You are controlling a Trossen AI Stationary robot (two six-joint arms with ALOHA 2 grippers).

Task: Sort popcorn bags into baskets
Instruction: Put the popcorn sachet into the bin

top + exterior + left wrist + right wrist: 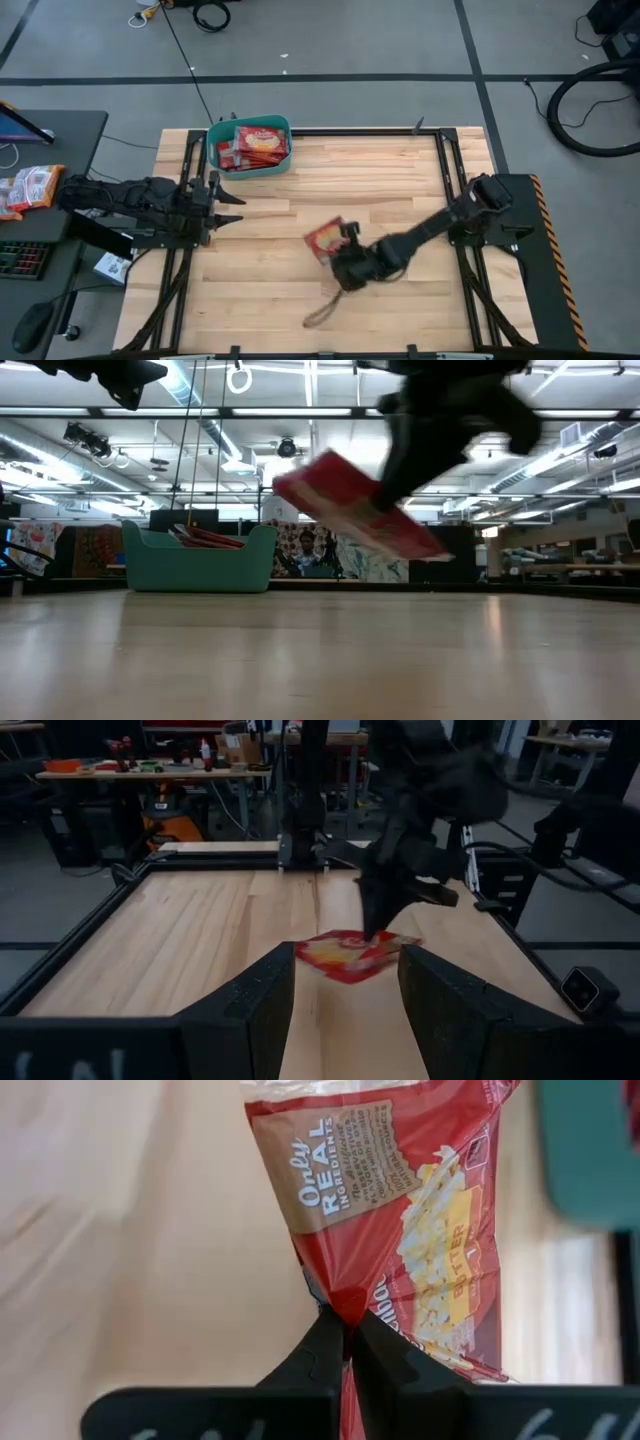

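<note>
- Right wrist view: my right gripper (348, 1330) pinches a flat red popcorn packet (395, 1220) by its edge.
- Packet hangs tilted, clear of the wooden table (320, 660).
- My left gripper (228, 205) waits, fingers apart, near the teal plastic tub (250, 163).

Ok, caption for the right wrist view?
Right tool pinching a red popcorn bag above the wooden table.

Far-left corner: teal plastic rectangular tub (249, 146), holding red packets, is the one fixed obstacle on the wooden tabletop (330, 195). Mid-table: dark right arm (420, 238) slants across, with a red flat popcorn packet (326, 240) raised clear of the boards. Bare wood between packet and tub. Left gripper (228, 205) parked at left edge.
</note>
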